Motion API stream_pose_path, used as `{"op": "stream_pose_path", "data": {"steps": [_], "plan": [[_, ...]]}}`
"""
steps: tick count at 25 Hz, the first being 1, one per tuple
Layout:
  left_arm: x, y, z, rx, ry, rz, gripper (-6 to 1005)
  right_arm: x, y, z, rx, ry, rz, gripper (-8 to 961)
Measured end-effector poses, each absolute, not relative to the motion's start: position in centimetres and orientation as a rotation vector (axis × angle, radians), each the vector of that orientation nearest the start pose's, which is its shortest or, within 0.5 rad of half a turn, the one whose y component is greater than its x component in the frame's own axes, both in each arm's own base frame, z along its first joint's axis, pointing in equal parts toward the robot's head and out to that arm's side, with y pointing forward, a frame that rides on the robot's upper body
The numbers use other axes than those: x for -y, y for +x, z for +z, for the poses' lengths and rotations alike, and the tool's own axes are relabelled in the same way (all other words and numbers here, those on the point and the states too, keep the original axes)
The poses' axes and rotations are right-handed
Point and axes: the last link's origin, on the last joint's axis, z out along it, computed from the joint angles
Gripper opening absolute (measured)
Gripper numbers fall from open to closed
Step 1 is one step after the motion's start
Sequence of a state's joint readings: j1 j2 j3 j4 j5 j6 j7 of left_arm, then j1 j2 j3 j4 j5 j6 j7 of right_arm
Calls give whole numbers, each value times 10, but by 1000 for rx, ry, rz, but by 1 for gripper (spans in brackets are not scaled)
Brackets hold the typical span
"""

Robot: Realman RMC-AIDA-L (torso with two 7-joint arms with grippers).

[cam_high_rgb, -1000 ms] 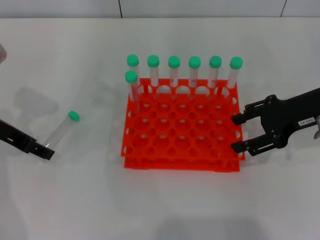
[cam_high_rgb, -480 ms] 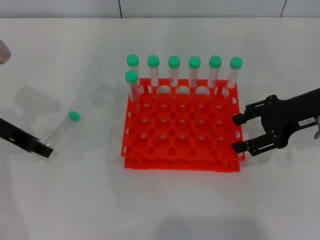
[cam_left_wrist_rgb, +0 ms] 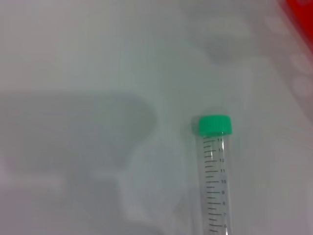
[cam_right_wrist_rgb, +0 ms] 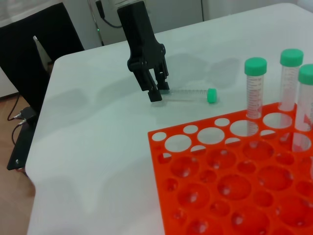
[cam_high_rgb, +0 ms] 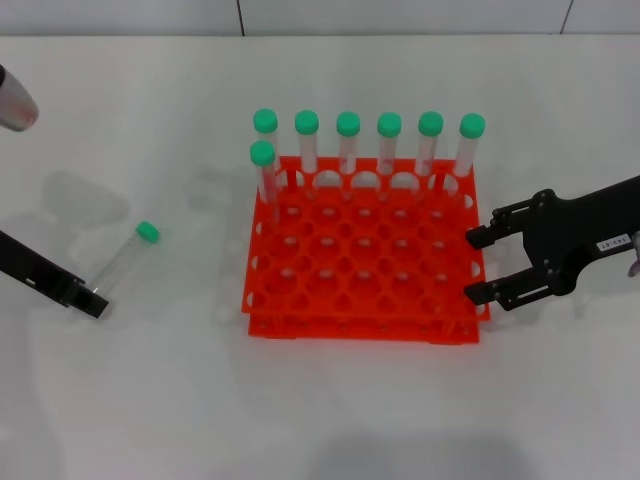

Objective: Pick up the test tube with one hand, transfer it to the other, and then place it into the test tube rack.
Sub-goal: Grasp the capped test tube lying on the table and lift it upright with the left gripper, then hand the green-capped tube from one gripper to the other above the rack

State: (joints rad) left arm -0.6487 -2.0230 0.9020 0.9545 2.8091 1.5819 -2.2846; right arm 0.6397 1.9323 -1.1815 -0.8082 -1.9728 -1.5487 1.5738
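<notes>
Because the test tube [cam_high_rgb: 122, 262] lies flat on the worktop [cam_high_rgb: 150, 400], green cap pointing away from the left hand [cam_high_rgb: 92, 303], the pickup has to be made low and along its clear body. It rests well to the left of the test tube rack [cam_high_rgb: 365, 250], apart from the seven tubes standing in the back holes. The left hand sits at the tube's rounded end; in the right wrist view its fingers [cam_right_wrist_rgb: 155, 90] look close together right at that end, but whether they already pinch the tube cannot be told. A good grasp would take the tube near its rounded end, leaving the cap half free for the other hand to take. The right hand [cam_high_rgb: 478, 267] waits open just beside the rack's right edge, fingers spread and gripping nothing.
</notes>
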Motion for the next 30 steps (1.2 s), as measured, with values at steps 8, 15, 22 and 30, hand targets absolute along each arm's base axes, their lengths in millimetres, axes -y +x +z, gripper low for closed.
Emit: {"op": "stream_pose_path", "data": {"steps": [8,15,22,30], "plan": [[-354,-298,45,1300,-2427,581,334,-358,217,10,-311,-3068,183,724],[-359,-292,47,1271,-2430,527,205,-358,218,9,-318,-3068,184,724],[-365,-264,69,1093,-2413,258,194,-354,220,9,-333,-3072,198,724],[-362,-245,104,781,-2299,-183,194,-349,220,4,-346,-3083,223,724]]}}
